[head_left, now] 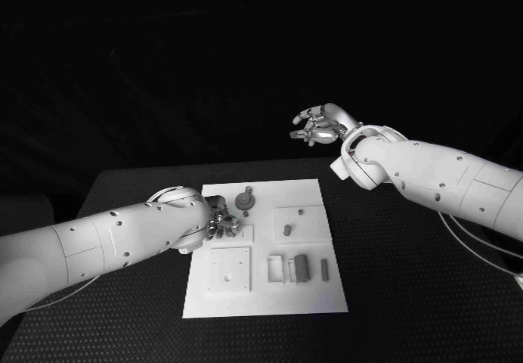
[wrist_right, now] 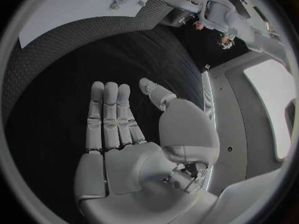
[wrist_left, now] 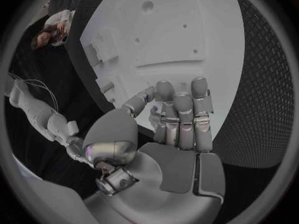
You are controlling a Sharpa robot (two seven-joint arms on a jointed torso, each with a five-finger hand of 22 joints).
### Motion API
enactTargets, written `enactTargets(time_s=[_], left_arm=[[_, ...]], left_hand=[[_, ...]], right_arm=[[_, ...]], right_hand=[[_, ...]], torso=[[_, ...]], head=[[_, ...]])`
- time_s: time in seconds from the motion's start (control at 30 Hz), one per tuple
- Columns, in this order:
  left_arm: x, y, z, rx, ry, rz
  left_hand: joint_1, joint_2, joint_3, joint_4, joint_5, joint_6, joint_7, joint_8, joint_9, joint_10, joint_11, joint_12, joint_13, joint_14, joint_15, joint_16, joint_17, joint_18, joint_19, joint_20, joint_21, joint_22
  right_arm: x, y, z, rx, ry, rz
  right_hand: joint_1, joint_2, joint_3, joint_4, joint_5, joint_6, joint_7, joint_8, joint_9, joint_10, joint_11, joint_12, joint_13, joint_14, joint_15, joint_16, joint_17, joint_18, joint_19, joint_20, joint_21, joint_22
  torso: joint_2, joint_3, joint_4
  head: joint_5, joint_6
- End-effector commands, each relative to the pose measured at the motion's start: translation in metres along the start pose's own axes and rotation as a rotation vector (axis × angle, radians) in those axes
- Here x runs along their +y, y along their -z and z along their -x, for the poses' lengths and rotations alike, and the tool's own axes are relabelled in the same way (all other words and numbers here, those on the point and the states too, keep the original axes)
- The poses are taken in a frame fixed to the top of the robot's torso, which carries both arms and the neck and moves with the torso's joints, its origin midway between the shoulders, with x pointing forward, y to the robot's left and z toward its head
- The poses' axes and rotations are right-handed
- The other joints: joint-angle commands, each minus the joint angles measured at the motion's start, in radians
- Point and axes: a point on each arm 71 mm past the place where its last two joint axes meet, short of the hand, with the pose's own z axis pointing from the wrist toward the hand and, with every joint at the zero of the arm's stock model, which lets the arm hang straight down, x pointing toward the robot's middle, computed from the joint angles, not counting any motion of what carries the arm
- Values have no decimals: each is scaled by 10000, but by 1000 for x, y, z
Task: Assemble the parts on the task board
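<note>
Several grey parts (head_left: 302, 266) lie on the task board (head_left: 316, 299); the left (head_left: 221, 221) hand most likely holds a part, the right (head_left: 318, 125) hand holds nothing.

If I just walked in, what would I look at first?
Probably the white task board in the middle of the black table, with small grey parts on it. The left hand is over the board's left edge, and the right hand is lifted beyond the table's far edge, holding nothing.

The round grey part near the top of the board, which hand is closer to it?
Left. The left hand sits just beside the round grey part; the right hand is raised beyond the task board.
</note>
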Motion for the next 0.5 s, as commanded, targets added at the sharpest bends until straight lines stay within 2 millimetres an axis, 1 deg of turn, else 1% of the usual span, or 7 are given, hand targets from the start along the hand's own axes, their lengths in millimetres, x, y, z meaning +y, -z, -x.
enactTargets(time_s=[0.03, 0.13, 0.23, 0.4, 0.5], left_arm=[[2, -2, -9, 257, -203, 148], [3, -3, -11, 315, -204, 159], [3, -3, -13, 333, -196, 154], [3, -4, -13, 315, -181, 143], [3, -4, -13, 323, -194, 145]], left_hand=[[191, 305, 36, -2, 8, 602, -474, -68, -12, -145, -92, 52, -18, -501, -457, 59, -17, 109, 145, -229, 61, 208], [169, 242, 26, 7, 41, 608, -475, -74, -10, -153, -90, 55, -31, -513, -460, 82, -64, 105, 141, -230, 57, 206], [81, 105, -22, 94, 93, 631, -476, -84, -3, -159, -92, 67, -59, -531, -463, 139, -168, 96, 145, -234, 49, 203], [-40, -157, -104, 272, 42, 635, -478, -114, 4, -172, -93, 84, -104, -564, -473, 226, -330, 92, 146, -246, 29, 200], [-51, -216, -115, 313, 12, 633, -477, -122, 6, -173, -94, 89, -115, -570, -477, 252, -371, 93, 148, -251, 25, 200]], right_arm=[[1, 0, -1, 120, -16, 100], [0, 0, -1, 120, -15, 96], [0, 0, 0, 115, -13, 92], [0, 0, -1, 131, -17, 91], [0, 0, -2, 144, -22, 83]], right_hand=[[26, 45, -44, -11, -44, 484, 428, 55, -10, -1002, 397, 61, -16, 64, 5, -35, 12, 134, 75, 7, -39, 14], [23, 42, -47, -9, -45, 483, 429, 55, -11, -1003, 397, 62, -18, 64, 5, -38, 14, 134, 75, 8, -41, 15], [23, 42, -47, -9, -45, 483, 429, 55, -11, -1003, 397, 62, -18, 64, 5, -38, 14, 134, 75, 8, -41, 15], [23, 42, -47, -9, -45, 483, 429, 55, -11, -1003, 397, 62, -18, 64, 5, -38, 14, 134, 75, 8, -41, 15], [23, 42, -47, -9, -45, 483, 429, 55, -11, -1003, 397, 62, -18, 64, 5, -38, 14, 134, 75, 8, -41, 15]], torso=[[-1, 0, -2], [2, 2, -1], [1, 0, -2], [0, -2, 1], [0, -1, 1]], head=[[5, 3], [-1, -6], [-5, -11], [-12, -19], [-12, -21]])
